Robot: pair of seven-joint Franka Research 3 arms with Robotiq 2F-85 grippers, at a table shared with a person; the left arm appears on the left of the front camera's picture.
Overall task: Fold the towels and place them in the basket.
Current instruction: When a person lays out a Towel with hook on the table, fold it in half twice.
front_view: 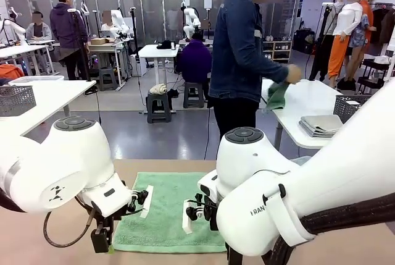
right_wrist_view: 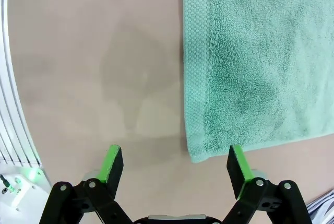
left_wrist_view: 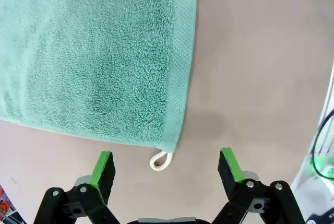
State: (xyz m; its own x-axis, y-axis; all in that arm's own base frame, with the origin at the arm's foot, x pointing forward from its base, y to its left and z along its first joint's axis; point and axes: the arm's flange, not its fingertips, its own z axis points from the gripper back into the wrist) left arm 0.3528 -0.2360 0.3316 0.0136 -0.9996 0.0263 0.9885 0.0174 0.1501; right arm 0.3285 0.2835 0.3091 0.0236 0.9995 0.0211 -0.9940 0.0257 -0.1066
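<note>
The mint green towel [front_view: 166, 206] lies spread flat on the table [left_wrist_view: 261, 51], towards the robot's edge, with one arm at each of its near corners. The left gripper [left_wrist_view: 166, 167] hangs wide open and empty over the near left corner, where the small white loop [left_wrist_view: 160, 160] pokes out between its fingers. The right gripper [right_wrist_view: 175, 161] is just as open and empty over the near right corner, but that corner sits only a little closer to one finger [right_wrist_view: 237, 164] than the other. Across the table a person [front_view: 241, 49] is turned to a neighbouring table, holding another green cloth [front_view: 277, 95].

The likely trouble is in the pinch. On the left, the jaws could close on the loop alone and miss the hem, so the towel would dangle and twist. On the right, the off-centre corner could be nudged aside or caught by only a sliver, then slip free on lifting. If one corner rises without the other, the fold will probably come out skewed.
</note>
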